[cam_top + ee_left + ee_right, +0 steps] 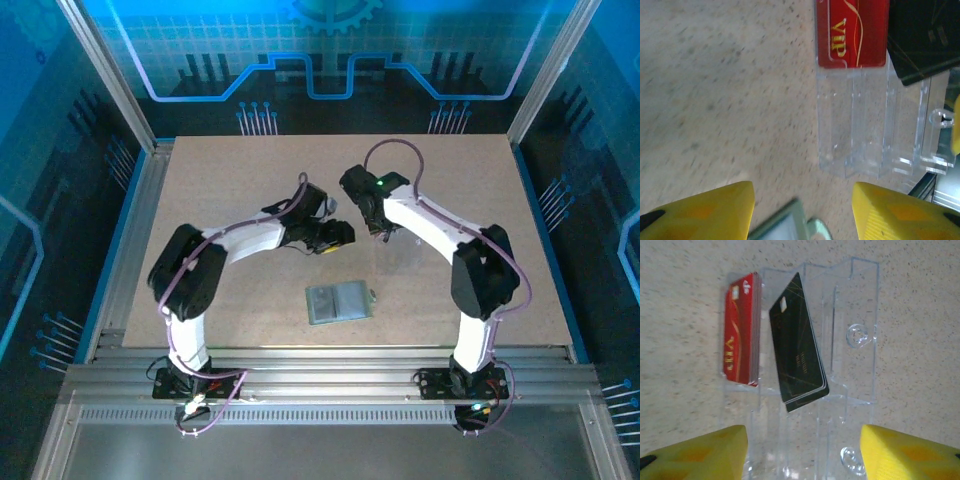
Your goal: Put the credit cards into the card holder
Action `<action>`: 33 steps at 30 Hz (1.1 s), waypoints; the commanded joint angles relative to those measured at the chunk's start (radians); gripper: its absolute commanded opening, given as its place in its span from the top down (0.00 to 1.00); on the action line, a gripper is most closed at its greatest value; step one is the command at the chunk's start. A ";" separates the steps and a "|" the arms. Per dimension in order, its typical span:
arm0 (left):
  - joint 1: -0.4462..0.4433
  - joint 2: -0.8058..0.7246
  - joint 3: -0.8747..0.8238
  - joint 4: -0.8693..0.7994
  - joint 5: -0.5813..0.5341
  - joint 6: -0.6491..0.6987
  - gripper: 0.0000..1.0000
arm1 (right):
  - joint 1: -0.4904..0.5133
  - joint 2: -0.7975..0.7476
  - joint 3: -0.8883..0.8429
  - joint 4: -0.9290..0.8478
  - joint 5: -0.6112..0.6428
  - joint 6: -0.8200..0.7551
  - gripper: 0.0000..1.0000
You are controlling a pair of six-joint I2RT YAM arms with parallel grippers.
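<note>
My right hand (804, 435) is spread and empty, facing the clear acrylic stand (855, 300) on the tabletop (480, 200). The black credit cards (799, 360) lie straight ahead, centred between my fingers, long axis pointing away with the far end leaning left. The red credit cards (742, 347) stand just left of them. My left hand (803, 192) is spread and empty too. The card holder (338, 302) lies flat, nearer my bases.
</note>
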 commanded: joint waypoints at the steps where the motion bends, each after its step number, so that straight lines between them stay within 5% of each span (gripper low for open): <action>1: -0.002 0.097 0.114 -0.001 0.070 0.007 0.46 | -0.027 0.042 0.060 -0.055 0.074 -0.043 0.38; 9: -0.008 0.242 0.253 -0.008 0.116 -0.005 0.47 | -0.050 0.121 0.120 -0.035 0.080 -0.099 0.39; 33: 0.000 0.268 0.231 0.015 0.112 -0.028 0.50 | -0.080 0.184 0.150 -0.027 0.149 -0.150 0.56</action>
